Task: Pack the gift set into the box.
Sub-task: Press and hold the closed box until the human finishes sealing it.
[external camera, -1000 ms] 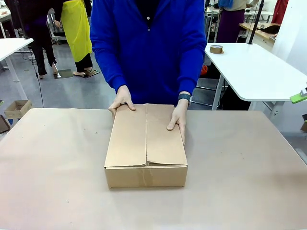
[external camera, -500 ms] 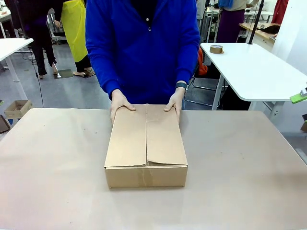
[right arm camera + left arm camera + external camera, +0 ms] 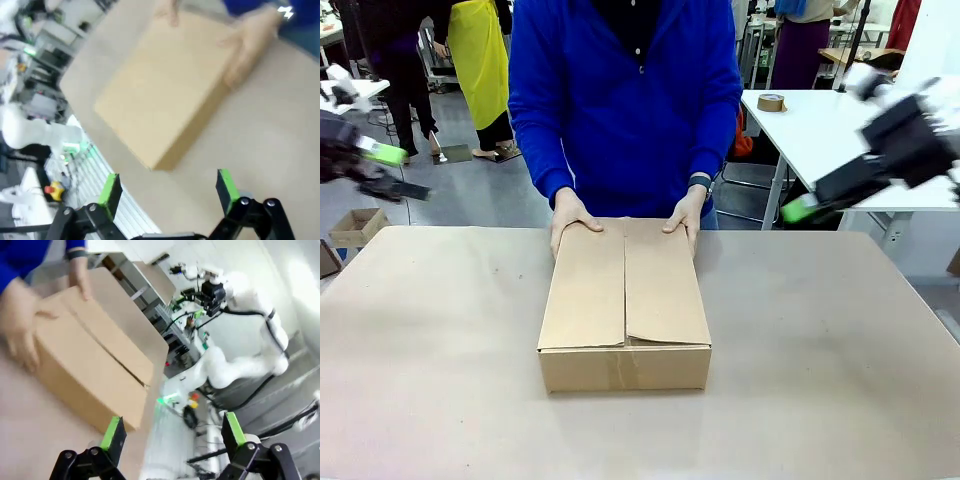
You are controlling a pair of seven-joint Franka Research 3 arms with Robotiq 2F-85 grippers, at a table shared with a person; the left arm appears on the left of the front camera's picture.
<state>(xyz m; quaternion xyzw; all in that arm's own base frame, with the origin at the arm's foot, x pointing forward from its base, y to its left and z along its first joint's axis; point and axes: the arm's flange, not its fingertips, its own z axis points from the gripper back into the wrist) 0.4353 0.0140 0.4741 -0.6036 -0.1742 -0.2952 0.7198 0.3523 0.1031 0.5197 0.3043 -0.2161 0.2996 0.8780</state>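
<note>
At far left of the front view, the left pincer (image 3: 408,172) is seen blurred, held in the air and well apart from the box (image 3: 620,290). In its own wrist view the two green pads (image 3: 111,432) are spread wide, and nothing is gripped or touched between them.

Toward the middle, the box is set on the brown tabletop (image 3: 430,340). It lies lengthwise toward the person, and its top flaps are folded shut along a central seam. Its contents are hidden beneath the flaps. The far end of the box is held by the person's right hand (image 3: 570,213) at one corner and by the person's left hand (image 3: 682,214) at the other. A dark watch is worn on the left wrist, and blue sleeves are seen above both hands.

At right, the right pincer (image 3: 805,207) is also blurred and is held in the air, clear of the box. In its wrist view the green pads (image 3: 225,184) are likewise set wide apart with nothing between them, above the box and the bare tabletop.

Beyond it, a roll of tape (image 3: 771,102) rests on a white table (image 3: 840,150).
</note>
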